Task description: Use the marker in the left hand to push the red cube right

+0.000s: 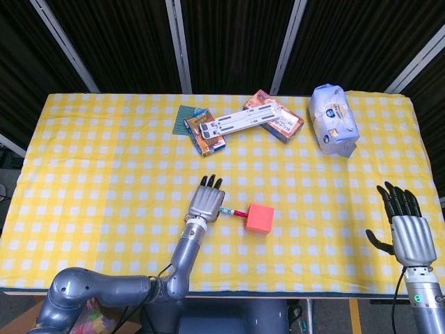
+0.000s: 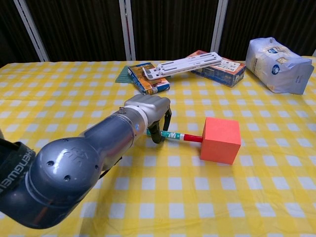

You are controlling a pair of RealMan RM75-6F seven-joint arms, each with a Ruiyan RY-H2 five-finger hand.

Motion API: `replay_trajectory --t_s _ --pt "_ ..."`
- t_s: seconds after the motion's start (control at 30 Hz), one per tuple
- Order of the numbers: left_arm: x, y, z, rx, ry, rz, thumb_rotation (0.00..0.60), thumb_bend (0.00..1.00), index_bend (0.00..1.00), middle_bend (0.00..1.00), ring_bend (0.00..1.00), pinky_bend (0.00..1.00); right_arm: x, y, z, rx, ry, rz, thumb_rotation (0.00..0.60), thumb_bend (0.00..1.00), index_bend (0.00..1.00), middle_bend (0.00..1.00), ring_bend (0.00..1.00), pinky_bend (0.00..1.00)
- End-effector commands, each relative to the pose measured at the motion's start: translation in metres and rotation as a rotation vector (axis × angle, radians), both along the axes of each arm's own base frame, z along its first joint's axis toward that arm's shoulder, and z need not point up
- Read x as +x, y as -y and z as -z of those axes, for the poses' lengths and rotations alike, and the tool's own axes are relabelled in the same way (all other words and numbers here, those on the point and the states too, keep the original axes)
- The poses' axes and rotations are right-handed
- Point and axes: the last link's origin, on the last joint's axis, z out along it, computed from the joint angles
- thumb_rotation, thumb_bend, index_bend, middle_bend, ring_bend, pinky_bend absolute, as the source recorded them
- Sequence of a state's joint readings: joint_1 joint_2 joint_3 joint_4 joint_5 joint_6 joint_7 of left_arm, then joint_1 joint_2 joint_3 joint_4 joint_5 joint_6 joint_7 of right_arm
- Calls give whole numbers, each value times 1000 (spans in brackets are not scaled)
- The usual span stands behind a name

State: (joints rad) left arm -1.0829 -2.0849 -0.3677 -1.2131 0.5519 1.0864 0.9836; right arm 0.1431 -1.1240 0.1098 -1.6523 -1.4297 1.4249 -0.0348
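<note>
The red cube (image 1: 260, 218) (image 2: 220, 140) sits on the yellow checked table (image 1: 97, 167), right of centre near the front. My left hand (image 1: 205, 202) (image 2: 150, 112) grips a marker (image 1: 232, 211) (image 2: 175, 136) lying level, its red cap touching the cube's left face. My right hand (image 1: 405, 226) hovers at the front right corner, fingers spread and holding nothing; the chest view does not show it.
At the back of the table lie two boxes (image 1: 204, 132) (image 1: 274, 115) bridged by a white flat rack (image 1: 240, 121) (image 2: 182, 65). A white plastic bag (image 1: 334, 120) (image 2: 279, 58) stands at the back right.
</note>
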Motion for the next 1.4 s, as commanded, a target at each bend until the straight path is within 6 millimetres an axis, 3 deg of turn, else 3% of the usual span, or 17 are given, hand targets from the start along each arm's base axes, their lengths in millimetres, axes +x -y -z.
replay_trajectory --t_s 0.03,0.5,1.4 --pt "1 2 -2 3 -3 -1 600 474 572 102 0 86 0 0 0 0 1 0 600 321 0 0 0 0" --pt "-4 1 -19 10 -31 -13 600 475 575 102 0 85 1 0 1 1 5 2 600 321 0 0 0 0" --pt "54 19 18 -74 -12 63 600 483 578 100 0 86 -3 -1 1 25 -10 48 600 322 0 0 0 0"
